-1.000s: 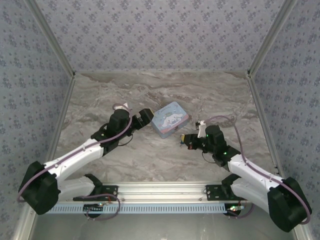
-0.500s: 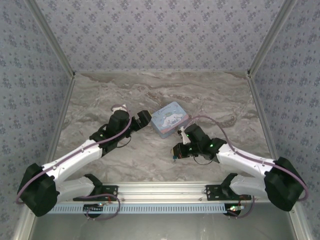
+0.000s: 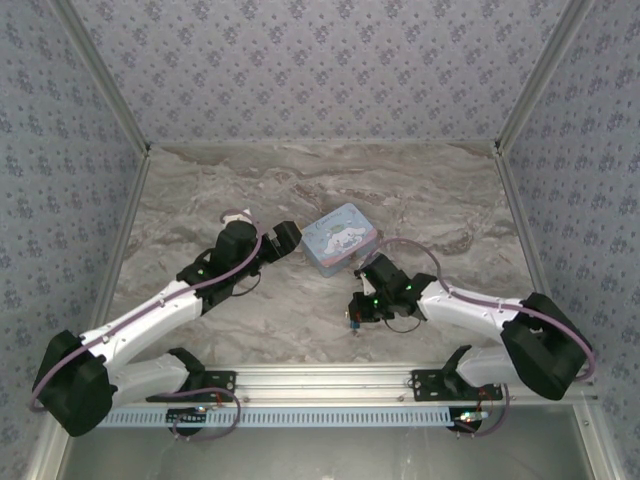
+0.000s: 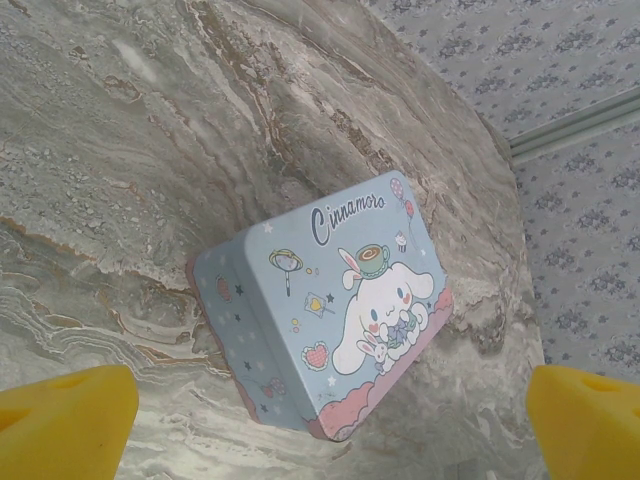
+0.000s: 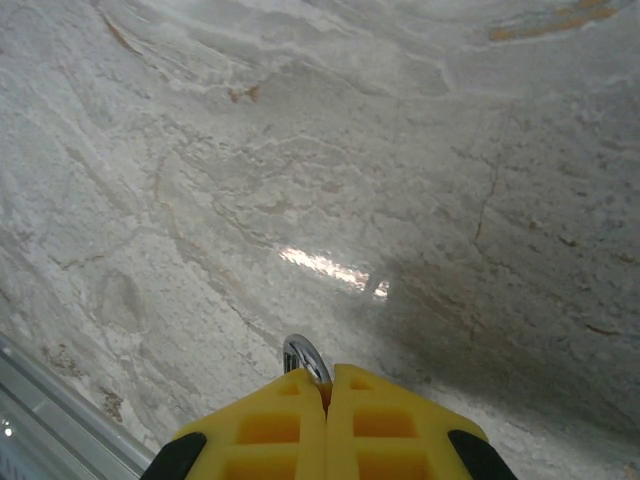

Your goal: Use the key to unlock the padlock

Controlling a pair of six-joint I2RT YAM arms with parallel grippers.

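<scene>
My right gripper point(image 5: 325, 385) is shut, its yellow fingers point(image 5: 270, 425) pressed together. A curved metal key ring sticks out from between the fingertips. In the top view the right gripper point(image 3: 356, 312) hangs low over the marble table point(image 3: 300, 310), in front of the tin. My left gripper point(image 4: 330, 405) is open, its yellow fingertips point(image 4: 70, 410) wide apart. In the top view the left gripper point(image 3: 288, 236) sits just left of the tin. The key is out of view.
A pale-blue rectangular tin with a white cartoon character point(image 4: 330, 310) lies flat at the table's middle point(image 3: 340, 238). Patterned walls enclose the table on three sides. An aluminium rail point(image 3: 320, 378) runs along the near edge, close to the right gripper.
The right gripper has swung left and toward the near edge, away from the tin, staying shut. The left arm has barely moved.
</scene>
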